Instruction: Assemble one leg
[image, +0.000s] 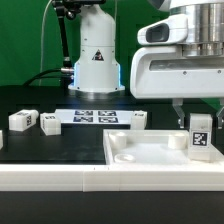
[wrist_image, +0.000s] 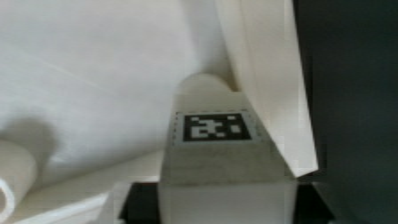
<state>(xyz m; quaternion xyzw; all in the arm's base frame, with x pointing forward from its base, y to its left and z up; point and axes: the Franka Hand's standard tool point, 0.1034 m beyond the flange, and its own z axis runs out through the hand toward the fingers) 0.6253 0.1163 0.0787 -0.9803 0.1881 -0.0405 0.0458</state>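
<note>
My gripper (image: 200, 118) is shut on a leg (image: 200, 135), a white post with a black-and-white tag, and holds it upright over the near right corner of the large white tray-like piece (image: 150, 165). In the wrist view the leg (wrist_image: 217, 140) runs out from between my dark fingers (wrist_image: 143, 200), its far end close against the tray's raised rim (wrist_image: 267, 70). I cannot tell whether the leg touches the tray floor.
Four more legs lie on the black table: three at the exterior view's left (image: 22, 121) (image: 50, 124) and one behind the tray (image: 137, 120). The marker board (image: 92, 117) lies at the back. The robot base (image: 97, 55) stands behind it.
</note>
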